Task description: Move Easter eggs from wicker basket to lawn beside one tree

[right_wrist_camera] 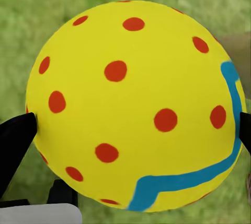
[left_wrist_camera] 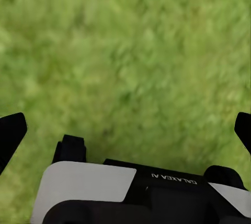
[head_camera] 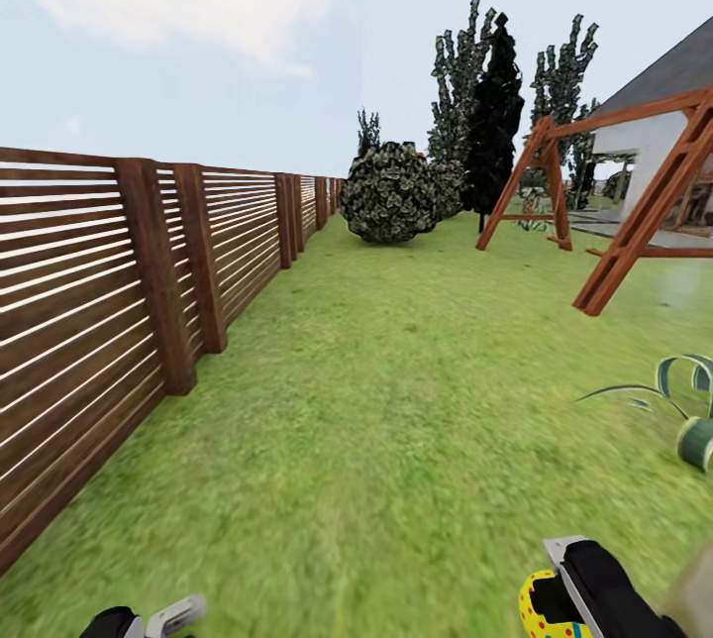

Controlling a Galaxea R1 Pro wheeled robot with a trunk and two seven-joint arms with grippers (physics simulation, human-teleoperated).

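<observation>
**Egg in transit, no slim-trunked tree yet picked**

Carrying was the step in hand, as I judged it: my right gripper (right_wrist_camera: 133, 125) pinched one Easter egg (right_wrist_camera: 135, 104) between its dark fingertips, one pad on each flank, above the lawn (head_camera: 396, 400). From the head camera the egg sat low at my right, tucked against the gripper body.

The egg looked bright yellow, smooth and rounded, scattered with red dots, with a blue zigzag band running round its lower side. It was rigid-looking and slick, so I reckoned a light squeeze could let it slip.

My left gripper (left_wrist_camera: 125, 130) hung spread over bare grass, holding nothing.

Ahead I saw the wooden fence (head_camera: 119, 262) along my left, a round bush (head_camera: 391, 192), dark columnar trees (head_camera: 495, 113) and the swing frame (head_camera: 634, 192). I could make out no bare slim trunk, so next I needed to turn or drive until one showed, then lower the egg beside it.
</observation>
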